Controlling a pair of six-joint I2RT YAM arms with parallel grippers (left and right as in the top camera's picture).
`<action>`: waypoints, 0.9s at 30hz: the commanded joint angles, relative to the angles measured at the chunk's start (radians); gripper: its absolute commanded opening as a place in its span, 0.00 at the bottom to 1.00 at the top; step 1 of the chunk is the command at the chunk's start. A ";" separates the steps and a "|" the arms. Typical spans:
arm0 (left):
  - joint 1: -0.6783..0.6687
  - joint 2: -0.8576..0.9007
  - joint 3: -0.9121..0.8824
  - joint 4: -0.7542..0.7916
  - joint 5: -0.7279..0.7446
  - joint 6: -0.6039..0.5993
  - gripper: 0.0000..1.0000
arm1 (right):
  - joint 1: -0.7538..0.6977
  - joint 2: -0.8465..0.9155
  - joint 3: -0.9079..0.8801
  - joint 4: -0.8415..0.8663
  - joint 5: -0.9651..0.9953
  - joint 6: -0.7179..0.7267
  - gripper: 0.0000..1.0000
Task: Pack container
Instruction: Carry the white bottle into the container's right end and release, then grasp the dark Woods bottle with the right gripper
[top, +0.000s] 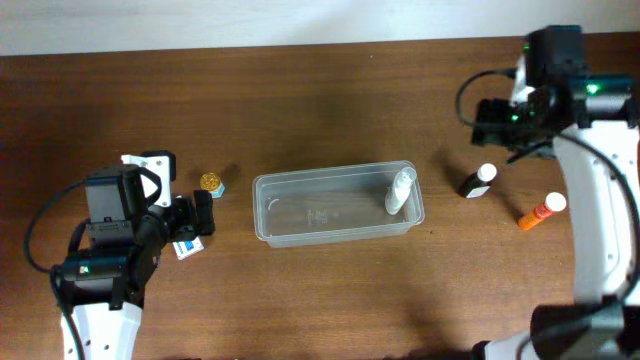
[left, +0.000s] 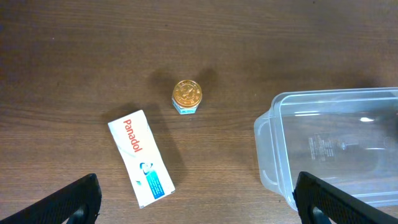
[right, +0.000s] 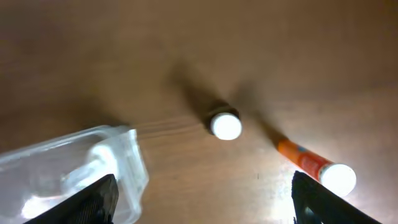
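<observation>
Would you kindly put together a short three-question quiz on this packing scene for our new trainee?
1. True or false: the white bottle lies inside the container.
2. Which item lies nearest the left gripper? A) Panadol box B) orange tube C) dark bottle
3. How many loose items lie on the table outside the container?
Key: 1 true; 2 A; 3 four.

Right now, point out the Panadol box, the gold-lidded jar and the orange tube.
Panadol box (left: 140, 158): left wrist view, middle of top face.
Gold-lidded jar (left: 187, 93): left wrist view, centre of lid.
Orange tube (right: 299, 157): right wrist view, orange body.
</observation>
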 joint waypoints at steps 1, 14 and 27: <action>0.003 0.000 0.021 -0.002 0.014 -0.006 0.99 | -0.072 0.090 -0.055 -0.003 -0.106 0.016 0.81; 0.003 0.001 0.021 -0.005 0.014 -0.006 0.99 | -0.094 0.316 -0.099 0.031 -0.111 -0.009 0.69; 0.003 0.000 0.021 -0.005 0.014 -0.006 1.00 | -0.094 0.336 -0.100 0.050 -0.108 -0.010 0.38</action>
